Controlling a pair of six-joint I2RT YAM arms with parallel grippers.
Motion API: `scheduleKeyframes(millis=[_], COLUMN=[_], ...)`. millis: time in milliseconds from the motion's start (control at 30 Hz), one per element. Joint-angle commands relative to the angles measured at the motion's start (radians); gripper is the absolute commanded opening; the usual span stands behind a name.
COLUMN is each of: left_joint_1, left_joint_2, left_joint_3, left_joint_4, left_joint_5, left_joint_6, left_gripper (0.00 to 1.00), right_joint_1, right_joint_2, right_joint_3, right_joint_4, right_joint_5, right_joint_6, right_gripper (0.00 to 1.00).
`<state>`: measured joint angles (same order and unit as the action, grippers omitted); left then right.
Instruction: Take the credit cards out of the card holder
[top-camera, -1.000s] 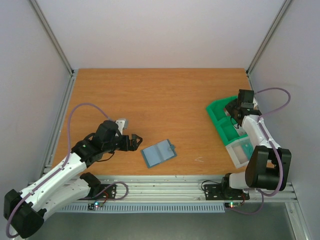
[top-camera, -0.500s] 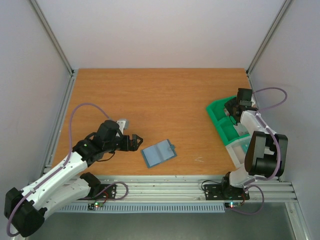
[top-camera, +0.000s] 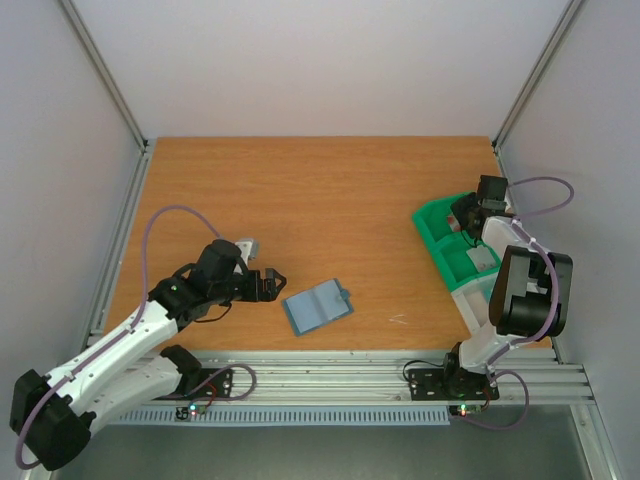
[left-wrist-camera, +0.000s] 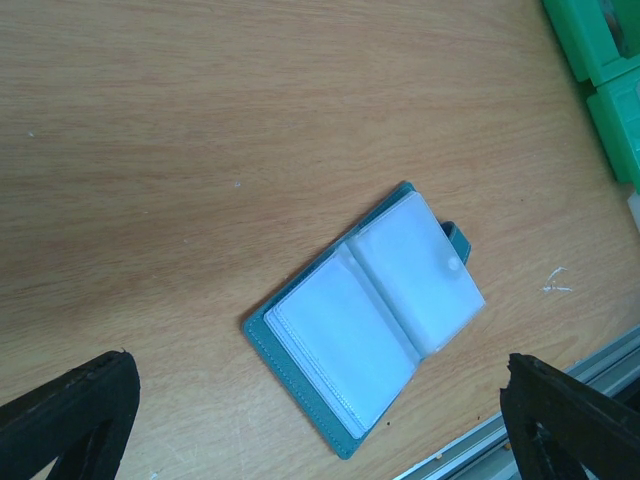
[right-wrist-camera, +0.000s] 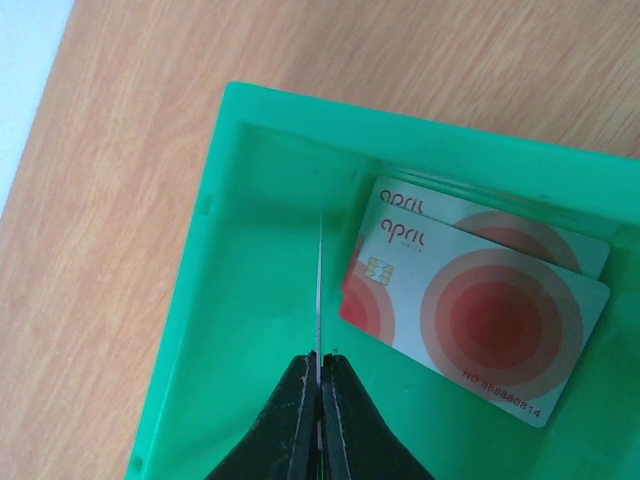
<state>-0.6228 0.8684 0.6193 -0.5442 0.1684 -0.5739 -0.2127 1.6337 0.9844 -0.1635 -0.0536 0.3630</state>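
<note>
Right end effector (right-wrist-camera: 318, 362) has its fingers pressed together, pinching a thin credit card (right-wrist-camera: 318, 280) that stands on its edge over the green bin (right-wrist-camera: 250, 230). Just to its right, two more cards (right-wrist-camera: 480, 320) with red circles lie flat in the bin. Left end effector (top-camera: 270, 284) is spread wide. Just ahead of it, the card holder (left-wrist-camera: 365, 320) lies open on the desk (left-wrist-camera: 200, 120).

Teal card holder (left-wrist-camera: 365, 325) with clear, pale pockets; green bin (right-wrist-camera: 250, 250); grey credit cards (right-wrist-camera: 480, 310) bearing red concentric rings; orange wood-grain counter (top-camera: 300, 200).
</note>
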Motion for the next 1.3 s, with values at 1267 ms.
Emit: scheduleKeyframes(millis=[1267], left_joint_1=[0.003], left_joint_2=[-0.015], left_joint_3=[-0.024], left_joint_4=[-0.021], left_joint_5=[-0.009], left_joint_6=[-0.020], left_gripper=[0.98], right_joint_1=[-0.017], right_joint_2=[0.043], right_joint_3=[0.181], right_joint_4=[-0.298], right_joint_5=[0.121], right_joint_6=[-0.040], right_gripper=[0.20])
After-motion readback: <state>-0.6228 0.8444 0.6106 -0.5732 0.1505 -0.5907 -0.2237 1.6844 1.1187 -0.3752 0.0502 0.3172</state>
